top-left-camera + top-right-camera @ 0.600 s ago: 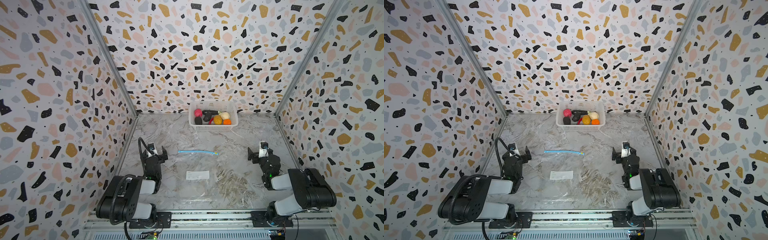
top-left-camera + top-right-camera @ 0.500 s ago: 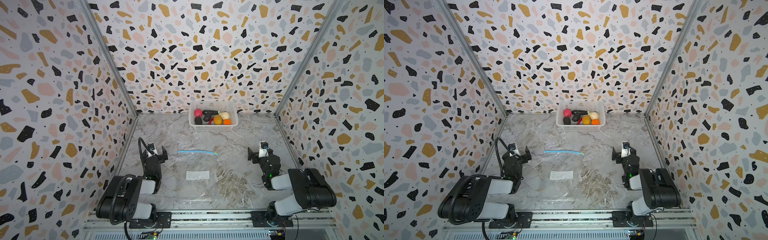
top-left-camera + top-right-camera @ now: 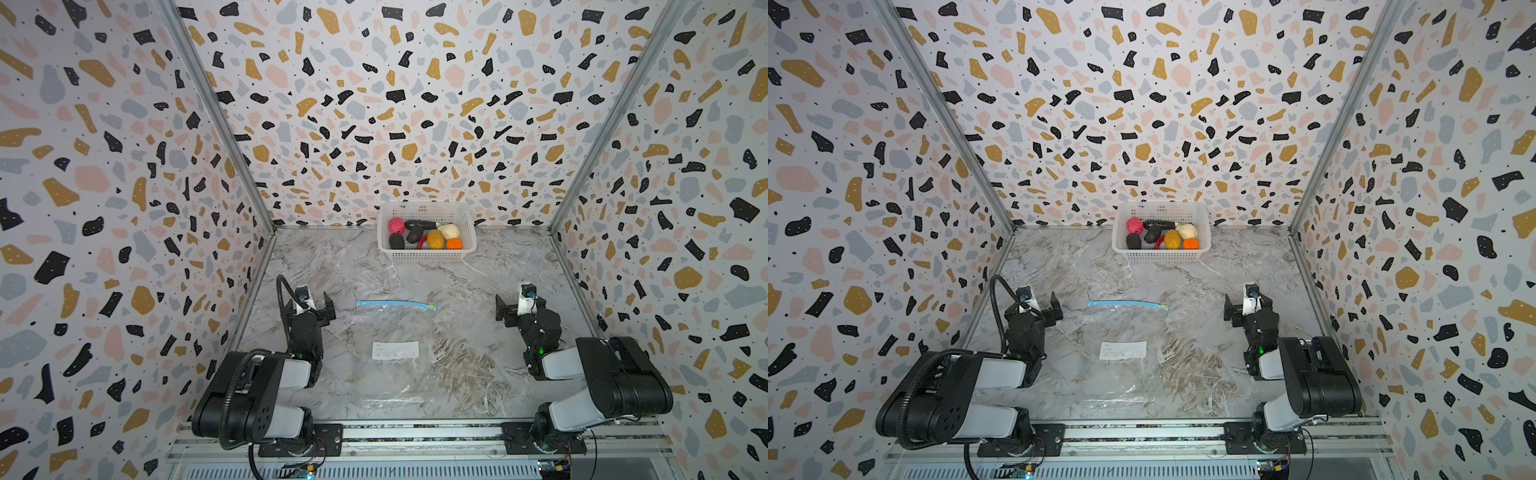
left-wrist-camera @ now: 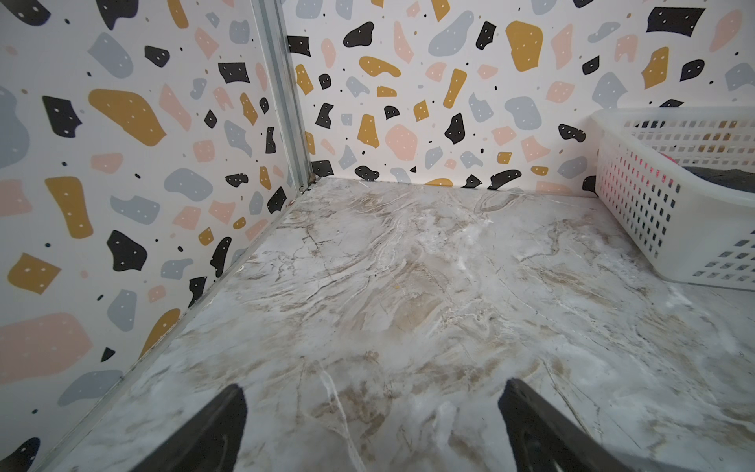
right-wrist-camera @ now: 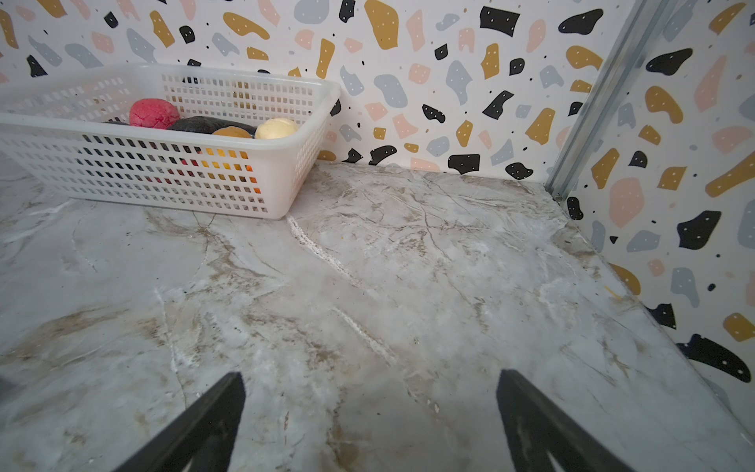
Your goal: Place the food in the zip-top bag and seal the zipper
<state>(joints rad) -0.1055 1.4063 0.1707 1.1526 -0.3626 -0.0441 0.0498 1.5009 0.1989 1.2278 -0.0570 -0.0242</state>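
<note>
Both left hand (image 3: 312, 308) and right hand (image 3: 518, 308) hang open, empty; the food (image 3: 424, 239) sits ahead at the surface's (image 3: 353, 270) far edge, nearer the right.

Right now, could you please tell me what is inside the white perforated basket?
The white perforated basket holds a pink-red ball, cream ball, yellow-orange ball, orange ball, red chili and dark pieces. Anything beneath them is covered.
</note>
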